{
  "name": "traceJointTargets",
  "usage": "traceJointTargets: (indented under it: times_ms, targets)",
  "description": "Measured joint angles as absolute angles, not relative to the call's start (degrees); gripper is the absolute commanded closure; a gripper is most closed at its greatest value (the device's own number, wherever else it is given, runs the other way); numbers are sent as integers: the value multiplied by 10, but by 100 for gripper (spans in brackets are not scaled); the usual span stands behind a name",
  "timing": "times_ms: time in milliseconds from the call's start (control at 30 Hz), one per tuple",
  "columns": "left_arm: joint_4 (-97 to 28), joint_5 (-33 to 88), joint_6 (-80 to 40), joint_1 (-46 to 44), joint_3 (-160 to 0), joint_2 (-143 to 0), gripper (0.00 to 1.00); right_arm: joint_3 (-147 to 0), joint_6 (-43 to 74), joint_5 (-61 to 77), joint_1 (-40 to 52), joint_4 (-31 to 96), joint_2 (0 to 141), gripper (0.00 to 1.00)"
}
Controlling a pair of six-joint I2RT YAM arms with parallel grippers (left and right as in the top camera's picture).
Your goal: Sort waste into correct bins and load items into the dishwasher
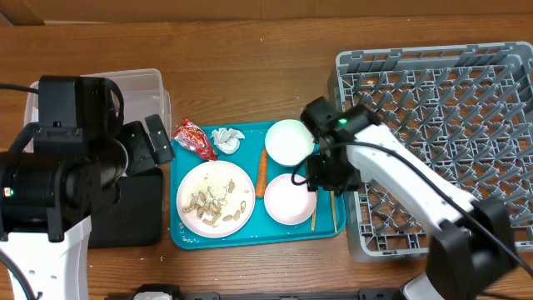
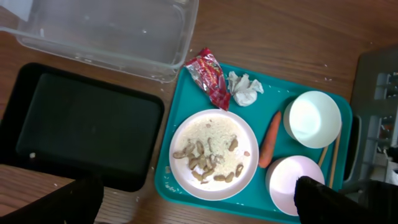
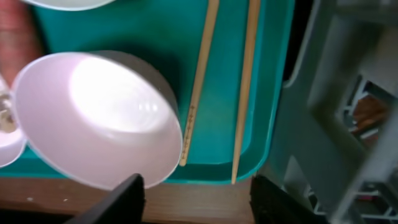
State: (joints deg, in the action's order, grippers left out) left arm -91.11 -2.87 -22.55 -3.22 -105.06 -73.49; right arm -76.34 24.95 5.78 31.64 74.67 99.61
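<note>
- Right jaws stand about half open and hold nothing. They hover over the near right corner of the teal tray point(image 1: 187, 239), above the ends of the two chopsticks point(image 3: 200, 81) and just beside the near bowl point(image 3: 99, 118).
- Left jaws are wide and empty, high above the black tray point(image 2: 87, 124), which lies near the left edge of the surface point(image 1: 250, 33).
- The clear tub point(image 2: 106, 31) lies just behind the black tray, toward the far left corner.
- The teal tray sits at the middle of the near edge.
- On its left part is the plate point(image 1: 215, 198), with beige and white food scraps point(image 2: 199, 158) on it.
- The carrot point(image 2: 270, 140) lies between the plate and the two bowls; the far bowl point(image 1: 288, 142) stands upright behind the near one.
- The red wrapper point(image 2: 208, 78) lies across the far rim of the teal tray, and the tissue point(image 2: 244, 89) is just beside it.
- The grey dish rack point(image 1: 433, 125) takes the right side of the surface up to the right edge, just beside the teal tray.
</note>
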Motion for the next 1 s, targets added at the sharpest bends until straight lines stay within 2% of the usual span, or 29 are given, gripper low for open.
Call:
traceJointTargets:
  times_ms: [167,367,500,667,1000]
  targets:
    - [-914,-37,-225,-32,-1051,-736,0,-762,237,73,323,717,1046,54]
    - [-914,-37,-225,-32,-1051,-747,0,-730,241,83,340,677,1052,56]
    - [-914,-37,-225,-32,-1051,-755,0,-685,243,87,340,644,1053,68]
    - [-914,-37,-225,-32,-1051,-762,0,-667,247,89,343,621,1054,95]
    - [-914,-38,-225,-32,-1051,-779,0,-681,253,87,346,648,1036,96]
